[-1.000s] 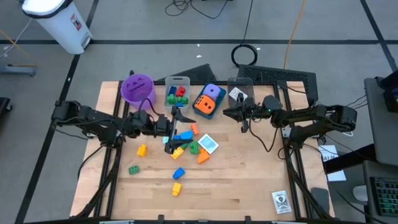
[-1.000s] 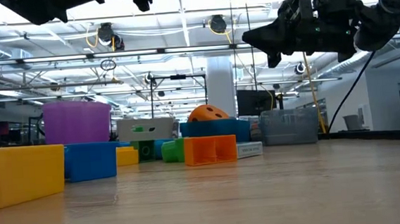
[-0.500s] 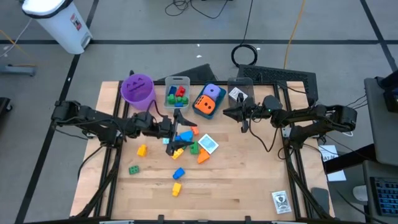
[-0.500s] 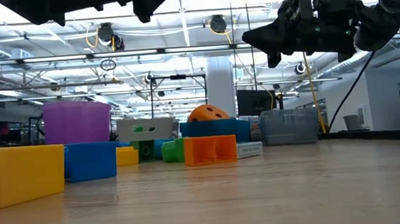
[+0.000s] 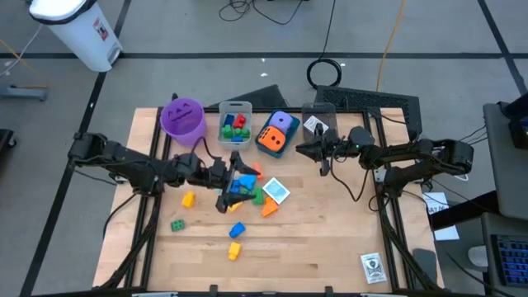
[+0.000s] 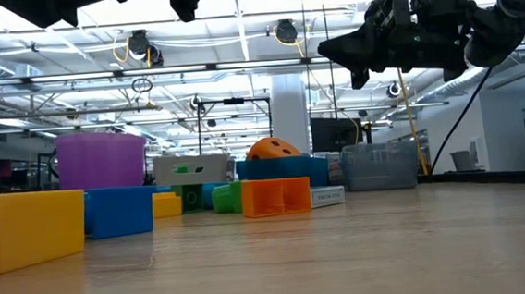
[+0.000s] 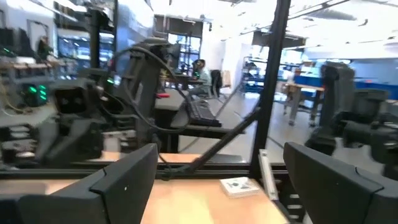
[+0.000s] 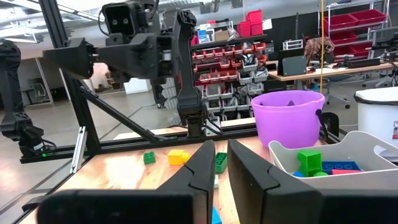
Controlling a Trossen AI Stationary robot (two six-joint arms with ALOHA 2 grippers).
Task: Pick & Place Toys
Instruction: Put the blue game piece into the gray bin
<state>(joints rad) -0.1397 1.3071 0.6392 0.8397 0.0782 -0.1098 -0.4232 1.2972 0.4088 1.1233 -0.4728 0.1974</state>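
Loose toy bricks lie mid-table: a blue one [image 5: 245, 183], a green one [image 5: 256, 196], an orange one [image 5: 270, 208] and a white printed tile [image 5: 276, 191]. More bricks [image 5: 188, 199] [image 5: 234, 250] lie nearer the front. My left gripper [image 5: 232, 180] hovers open, level, high above this pile; its wrist view shows nothing between its spread fingers [image 7: 217, 186]. My right gripper [image 5: 301, 150] hangs shut in the air beside the clear bin [image 5: 318, 120], empty [image 8: 221, 168]. An orange die [image 5: 271, 140] and a purple die [image 5: 283, 124] sit in the blue bin.
At the table's far edge stand a purple cup [image 5: 182, 117] and a grey bin [image 5: 235, 124] holding bricks. A printed card [image 5: 373, 267] lies at the near right corner. Bare wood spreads along the near edge and on the right half.
My left gripper has rolled a little about the line it points along, staying open above the toy pile. My right arm has kept still.
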